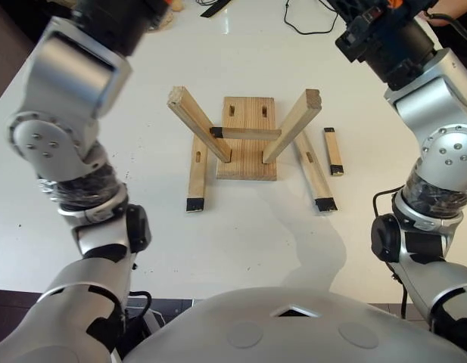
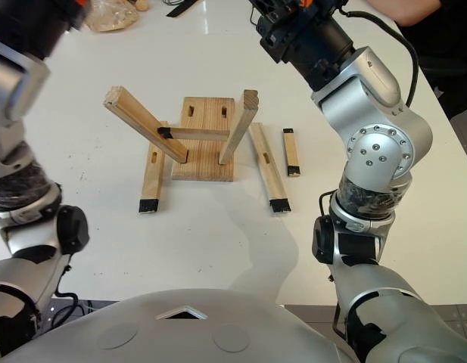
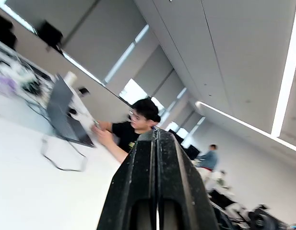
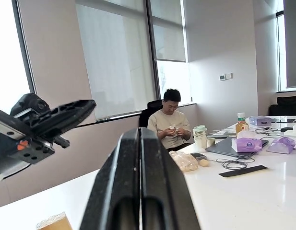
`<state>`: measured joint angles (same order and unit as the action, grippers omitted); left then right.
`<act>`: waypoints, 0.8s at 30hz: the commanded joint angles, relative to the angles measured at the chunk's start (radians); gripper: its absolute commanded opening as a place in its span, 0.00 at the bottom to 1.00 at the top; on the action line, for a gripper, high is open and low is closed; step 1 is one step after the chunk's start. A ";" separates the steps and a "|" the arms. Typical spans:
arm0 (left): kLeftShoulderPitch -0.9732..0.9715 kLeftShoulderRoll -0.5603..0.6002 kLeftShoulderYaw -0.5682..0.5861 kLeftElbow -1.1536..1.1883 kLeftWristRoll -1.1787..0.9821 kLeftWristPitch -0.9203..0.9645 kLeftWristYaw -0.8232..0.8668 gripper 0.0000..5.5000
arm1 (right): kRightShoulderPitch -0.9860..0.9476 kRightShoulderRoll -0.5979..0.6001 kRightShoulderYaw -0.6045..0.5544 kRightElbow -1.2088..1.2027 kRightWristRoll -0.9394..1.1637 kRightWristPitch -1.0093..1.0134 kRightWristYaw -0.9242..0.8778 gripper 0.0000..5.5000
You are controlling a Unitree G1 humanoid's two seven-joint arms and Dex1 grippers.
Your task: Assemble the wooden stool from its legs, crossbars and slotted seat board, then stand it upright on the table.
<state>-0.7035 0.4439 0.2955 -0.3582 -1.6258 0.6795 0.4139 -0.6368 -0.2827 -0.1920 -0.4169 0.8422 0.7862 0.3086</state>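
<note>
Seat board: flat mid-surface, slots up to take legs.
Fitted legs: two leaning, braced by a crossbar.
Loose legs: either side, handy.
Spare crossbar: right.
Left claw: closed, empty.
Right claw: closed, empty.

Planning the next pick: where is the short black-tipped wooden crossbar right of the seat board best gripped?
Probably mid-length on the short black-tipped wooden crossbar, from above, pinching across its width: it lies flat, with a gap to the loose wooden leg.
</note>
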 commanded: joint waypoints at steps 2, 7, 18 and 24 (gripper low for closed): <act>0.138 0.175 0.069 0.076 0.132 0.066 -0.054 0.00 | 0.126 -0.095 0.068 0.002 -0.163 -0.040 0.003 0.00; 0.381 0.178 0.095 0.013 0.246 0.074 -0.113 0.00 | 0.233 -0.147 -0.048 -0.029 -0.273 -0.052 -0.118 0.00; 0.728 0.042 -0.245 -0.476 0.838 -0.045 -0.100 0.00 | 0.537 -0.186 0.316 -0.358 -0.760 0.039 -0.321 0.00; 0.746 -0.021 -0.294 -0.556 1.000 -0.024 -0.050 0.00 | 0.513 -0.116 0.418 -0.480 -0.826 0.142 -0.356 0.00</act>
<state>0.0625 0.4388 0.0284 -0.9016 -0.6674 0.6405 0.3584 -0.1000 -0.4224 0.1868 -0.8714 0.0305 0.8935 -0.0431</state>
